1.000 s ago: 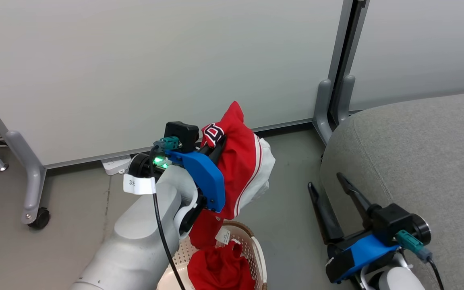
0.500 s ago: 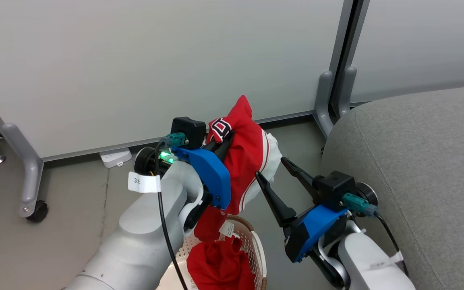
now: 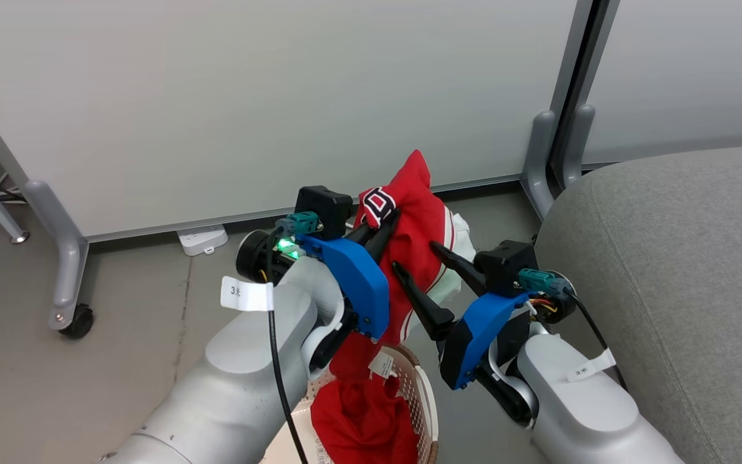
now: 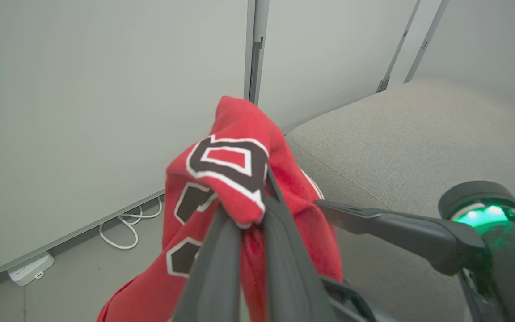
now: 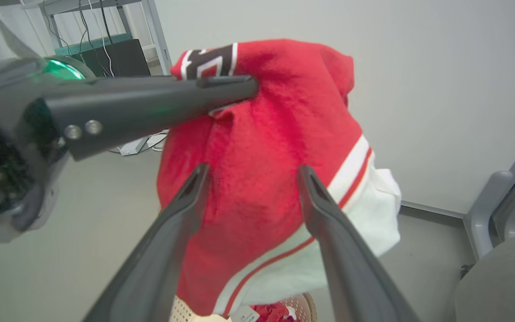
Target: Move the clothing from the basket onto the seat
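Red garment (image 3: 424, 209) pinched in left hand (image 3: 386, 220) above basket (image 3: 428, 401), right hand (image 3: 416, 254) spread wide beside it

Jersey (image 3: 419, 241) hangs from the left tool (image 3: 385, 220), straight above the basket (image 3: 431, 403), and the second garment (image 3: 358, 422) sits in there. Right tool (image 3: 416, 254) is just right of the jersey, sofa (image 3: 680, 270) further right, panels (image 3: 281, 96) behind both tools.

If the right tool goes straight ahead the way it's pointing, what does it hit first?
Most likely the red garment held up by the left tool; the right tool points at its middle.
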You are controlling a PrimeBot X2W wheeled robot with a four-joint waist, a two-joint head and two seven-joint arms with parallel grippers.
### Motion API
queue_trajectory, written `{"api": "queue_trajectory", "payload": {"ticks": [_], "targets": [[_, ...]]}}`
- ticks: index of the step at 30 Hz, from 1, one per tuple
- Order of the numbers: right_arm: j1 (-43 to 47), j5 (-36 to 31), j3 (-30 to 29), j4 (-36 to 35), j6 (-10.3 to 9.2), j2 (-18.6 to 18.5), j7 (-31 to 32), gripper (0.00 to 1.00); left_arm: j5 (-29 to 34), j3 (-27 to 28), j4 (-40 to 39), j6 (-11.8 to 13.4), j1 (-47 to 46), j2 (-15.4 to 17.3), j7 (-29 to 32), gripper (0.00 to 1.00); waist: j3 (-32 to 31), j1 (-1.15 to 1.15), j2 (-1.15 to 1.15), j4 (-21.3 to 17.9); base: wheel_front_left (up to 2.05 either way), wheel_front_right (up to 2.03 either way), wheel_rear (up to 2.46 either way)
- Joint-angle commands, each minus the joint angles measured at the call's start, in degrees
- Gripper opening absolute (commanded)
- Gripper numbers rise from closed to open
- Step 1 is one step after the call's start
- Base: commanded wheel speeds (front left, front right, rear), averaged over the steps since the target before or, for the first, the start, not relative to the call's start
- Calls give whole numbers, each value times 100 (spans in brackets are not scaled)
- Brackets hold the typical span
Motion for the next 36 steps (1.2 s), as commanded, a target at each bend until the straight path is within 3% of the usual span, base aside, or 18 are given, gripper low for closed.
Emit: {"api": "queue_trajectory", "payload": {"ticks": [1, 17, 18, 19, 36], "targets": [[-140, 68, 75, 131, 3, -20, -43, 100, -40, -50, -32, 25, -83, 0, -49, 0, 2, -1, 0, 22, 0, 0, 0], [-772, 653, 886, 1249, 3, -18, -421, 100, -715, -651, -427, 42, -98, -1, -65, 0, -75, -1, 0, 228, 0, 0, 0], [-796, 694, 918, 1282, 3, -18, -441, 45, -725, -692, -424, 53, -110, -1, -74, 0, -81, -1, 0, 235, 0, 0, 0], [-813, 725, 969, 1294, 3, -18, -475, 0, -748, -733, -414, 51, -123, -1, -94, 0, -89, -1, 0, 239, 0, 0, 0], [-911, 1023, 1323, 1564, 3, -17, -700, 0, -987, -994, -25, 84, -250, 1, -307, 0, -124, -1, 0, 97, 0, 0, 0]]}}
